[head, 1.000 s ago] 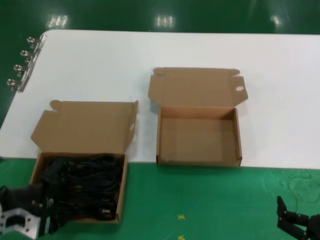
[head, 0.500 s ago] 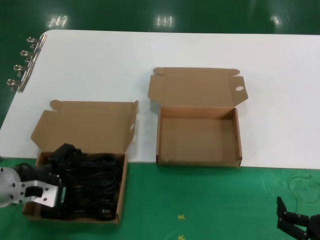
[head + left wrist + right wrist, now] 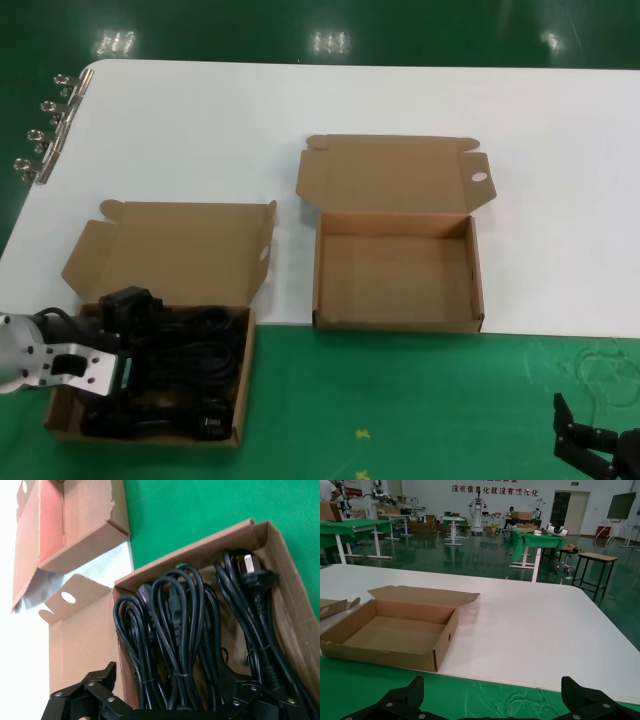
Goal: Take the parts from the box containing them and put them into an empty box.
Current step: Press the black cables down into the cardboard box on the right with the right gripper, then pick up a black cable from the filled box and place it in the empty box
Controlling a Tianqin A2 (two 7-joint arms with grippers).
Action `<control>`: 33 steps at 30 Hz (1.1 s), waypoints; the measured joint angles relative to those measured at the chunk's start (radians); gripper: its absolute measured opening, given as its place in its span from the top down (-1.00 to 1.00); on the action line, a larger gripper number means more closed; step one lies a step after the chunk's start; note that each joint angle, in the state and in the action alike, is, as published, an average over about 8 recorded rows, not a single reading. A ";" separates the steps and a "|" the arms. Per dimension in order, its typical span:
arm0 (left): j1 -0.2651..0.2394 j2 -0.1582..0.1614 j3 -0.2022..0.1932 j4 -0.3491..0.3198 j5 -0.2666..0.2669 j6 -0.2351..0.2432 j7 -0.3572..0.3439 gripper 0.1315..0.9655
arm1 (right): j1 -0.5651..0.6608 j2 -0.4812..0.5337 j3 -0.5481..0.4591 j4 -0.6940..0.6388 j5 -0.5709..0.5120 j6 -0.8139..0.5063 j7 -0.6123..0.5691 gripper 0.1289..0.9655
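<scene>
Black bundled power cords (image 3: pixel 185 370) fill brown cardboard mailer box (image 3: pixel 244 385) at 7 o'clock. Left gripper (image 3: pixel 125 345) hovers over them, fingers spread, holding nothing. Right gripper (image 3: pixel 590 448) parked at 5 o'clock, spread. Empty cardboard box (image 3: pixel 398 322) at centre.

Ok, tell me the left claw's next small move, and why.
Probably lower the left claw a little onto the nearest of the power cords and close. Its fingers stand open above the full box, gripping nothing, and the empty box holds no cords. The right claw waits at the near edge.
</scene>
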 joint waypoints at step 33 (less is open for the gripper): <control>0.002 -0.036 0.027 -0.051 0.028 0.016 -0.083 0.76 | 0.000 0.000 0.000 0.000 0.000 0.000 0.000 -1.00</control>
